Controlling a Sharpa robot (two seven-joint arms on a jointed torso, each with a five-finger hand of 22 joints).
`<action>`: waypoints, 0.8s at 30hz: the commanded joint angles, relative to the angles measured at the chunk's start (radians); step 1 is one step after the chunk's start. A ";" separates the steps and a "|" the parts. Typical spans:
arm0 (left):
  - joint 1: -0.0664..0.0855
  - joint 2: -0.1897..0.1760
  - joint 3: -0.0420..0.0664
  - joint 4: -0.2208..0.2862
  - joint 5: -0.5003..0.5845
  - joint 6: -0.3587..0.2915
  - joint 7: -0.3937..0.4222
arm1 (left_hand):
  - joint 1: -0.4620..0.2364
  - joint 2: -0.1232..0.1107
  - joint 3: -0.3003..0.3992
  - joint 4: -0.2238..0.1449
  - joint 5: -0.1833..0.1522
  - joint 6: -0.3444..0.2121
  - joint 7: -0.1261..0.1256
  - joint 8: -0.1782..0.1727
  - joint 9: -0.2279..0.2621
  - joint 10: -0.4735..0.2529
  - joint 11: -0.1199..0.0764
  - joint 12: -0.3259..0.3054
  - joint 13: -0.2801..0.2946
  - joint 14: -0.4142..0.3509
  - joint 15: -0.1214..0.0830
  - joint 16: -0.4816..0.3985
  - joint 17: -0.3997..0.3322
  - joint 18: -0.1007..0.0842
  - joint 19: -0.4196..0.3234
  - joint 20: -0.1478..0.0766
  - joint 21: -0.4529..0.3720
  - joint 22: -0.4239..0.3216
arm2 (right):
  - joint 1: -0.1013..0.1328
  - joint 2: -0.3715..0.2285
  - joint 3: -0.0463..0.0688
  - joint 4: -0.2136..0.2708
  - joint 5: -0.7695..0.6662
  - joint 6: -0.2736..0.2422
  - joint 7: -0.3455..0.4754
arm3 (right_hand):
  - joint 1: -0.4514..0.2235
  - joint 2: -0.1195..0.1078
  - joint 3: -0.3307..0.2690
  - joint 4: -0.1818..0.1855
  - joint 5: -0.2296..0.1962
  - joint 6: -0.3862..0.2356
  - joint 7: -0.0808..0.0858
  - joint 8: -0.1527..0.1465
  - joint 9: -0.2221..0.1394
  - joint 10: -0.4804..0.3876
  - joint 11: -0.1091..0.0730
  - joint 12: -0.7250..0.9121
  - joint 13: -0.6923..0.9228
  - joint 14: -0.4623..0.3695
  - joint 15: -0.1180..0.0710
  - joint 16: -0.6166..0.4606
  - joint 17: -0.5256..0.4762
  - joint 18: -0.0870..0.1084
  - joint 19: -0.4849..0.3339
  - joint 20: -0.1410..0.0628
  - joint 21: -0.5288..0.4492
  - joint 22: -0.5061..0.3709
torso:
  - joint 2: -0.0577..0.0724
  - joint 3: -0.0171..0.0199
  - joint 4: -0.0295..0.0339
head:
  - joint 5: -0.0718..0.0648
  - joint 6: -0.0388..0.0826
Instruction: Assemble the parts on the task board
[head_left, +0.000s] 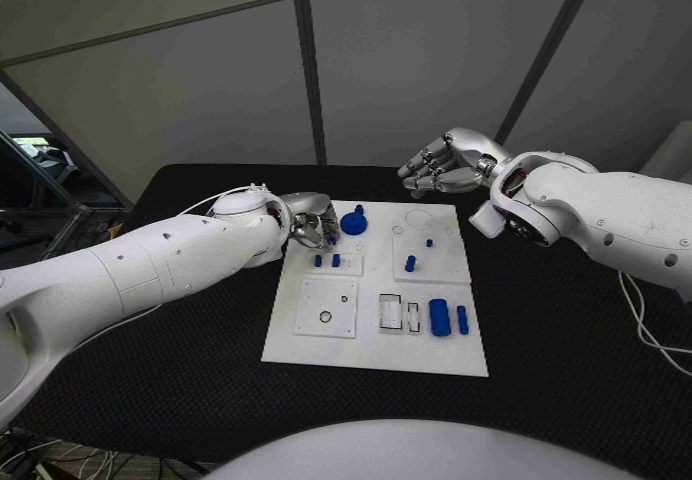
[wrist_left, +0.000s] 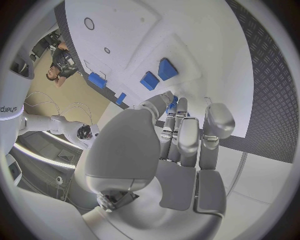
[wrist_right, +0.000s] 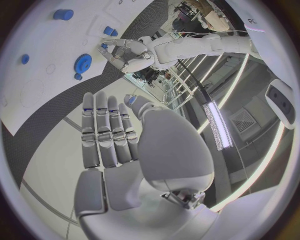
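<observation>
— Two hands on my screens, the left holding a small blue part, the right empty. What else do you need listed?

— Start with the board.

— White rectangular task board (head_left: 325, 350) in the middle of the black table (head_left: 173, 380), made up of several white plates. On its far part I see a blue gear-shaped part (head_left: 353, 224) with a small knob beside it. Two short blue pegs (head_left: 327, 260) stand side by side just nearer than the gear. One blue peg (head_left: 410, 264) stands on the plate to their right, with a tiny blue stud (head_left: 428, 242) past it. Nearer me, two blue cylinders (head_left: 449, 319) lie on the board beside a pair of rectangular slots (head_left: 391, 312).

— Left hand?

— Silver left hand (head_left: 306, 225) sits at the board's far left corner, just beside the gear. In the left wrist view its fingers (wrist_left: 187, 137) are bent, thumb tip meeting the fingertips, a small blue part between them. I cannot tell whether the fingertips touch the board.

— Right hand?

— Silver right hand (head_left: 450, 162) hangs past the board's far right corner, raised, well apart from every part. In the head view its fingers are curled inward; in the right wrist view the fingers (wrist_right: 106, 135) run side by side, pressed together, holding nothing.
</observation>
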 joint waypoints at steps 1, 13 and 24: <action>0.001 0.001 0.000 -0.001 -0.008 0.010 0.003 | -0.016 -0.001 0.000 0.008 -0.003 -0.024 -0.002 -0.017 -0.007 -0.008 0.000 -0.011 0.001 0.000 0.000 0.002 -0.003 -0.002 -0.004 0.003 -0.004 0.029 | 0.002 -0.001 0.001 0.001 0.016 0.007 0.002 | -0.011 0.000 0.005 0.000 -0.004 0.007 0.001 0.006 0.001 0.005 0.002 0.004 -0.001 0.010 0.000 -0.002 -0.001 0.000 0.001 -0.003 0.006 0.002 | 0.000 -0.0001 0.0005 | -0.001 0.000; 0.001 0.000 -0.001 -0.004 -0.008 0.020 -0.005 | -0.028 -0.013 -0.005 0.013 -0.003 -0.055 -0.005 -0.042 -0.020 -0.019 0.005 -0.026 0.003 -0.005 0.003 0.001 -0.013 0.000 -0.007 0.006 -0.014 0.027 | 0.002 -0.002 0.001 0.001 0.016 0.007 0.001 | -0.012 -0.001 0.006 -0.001 -0.004 0.006 0.002 0.006 0.001 0.004 0.003 0.004 -0.002 0.009 0.001 -0.003 -0.001 0.000 0.000 -0.003 0.006 0.002 | 0.000 0.0000 0.0010 | -0.001 -0.001; 0.001 -0.006 -0.001 -0.003 -0.008 0.021 -0.011 | -0.032 -0.018 -0.008 0.014 -0.004 -0.070 -0.007 -0.052 -0.027 -0.025 0.007 -0.032 0.004 -0.009 0.004 -0.002 -0.022 0.001 -0.010 0.007 -0.025 0.025 | 0.002 -0.006 0.001 0.002 0.010 0.001 -0.001 | -0.012 -0.001 0.006 -0.001 -0.004 0.006 0.002 0.006 0.001 0.004 0.003 0.004 -0.002 0.009 0.001 -0.003 -0.001 0.000 0.000 -0.003 0.006 0.002 | 0.000 -0.0002 0.0009 | -0.002 -0.001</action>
